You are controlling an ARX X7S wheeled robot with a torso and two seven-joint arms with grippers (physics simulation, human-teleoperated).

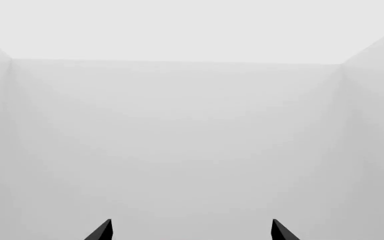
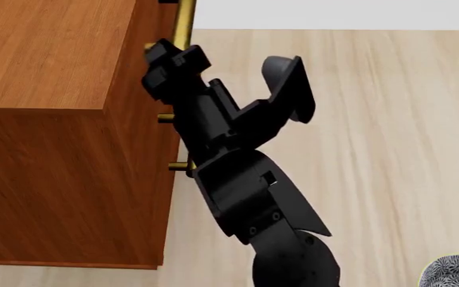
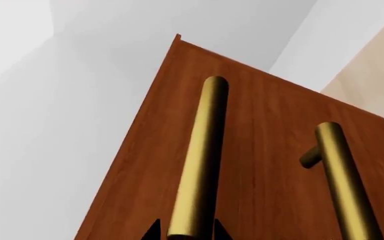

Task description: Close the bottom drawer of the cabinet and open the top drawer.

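Step in hand: opening the top drawer. My right pincer is placed at the front of the cabinet, with its two fingertips on either side of a brass bar handle. This handle lies nearest the edge of the wooden face, so I judge it to be the top drawer's. A second handle lies just beside it on the same face.

Pincer state: the tips sit close to the bar on both sides. I cannot tell whether they press on it or stand just clear. My left pincer is spread wide and holds nothing; it faces only a blank white wall.

Bottom drawer: I can see it edge-on in the head view. From the head view the front of the cabinet shows nothing jutting out, so I judge it closed, but this is not confirmed.

Next move:
1. Confirm the tips are clamped firmly on the bar.
2. Pull straight away from the cabinet face, along the drawer's travel.
3. Keep the wrist square to the bar, as a skewed pull could let the round brass slip out.

Surface and room: the cabinet stands on a pale wood-plank floor, which meets a white wall behind. A patterned bowl rests on the floor, well apart from the cabinet.
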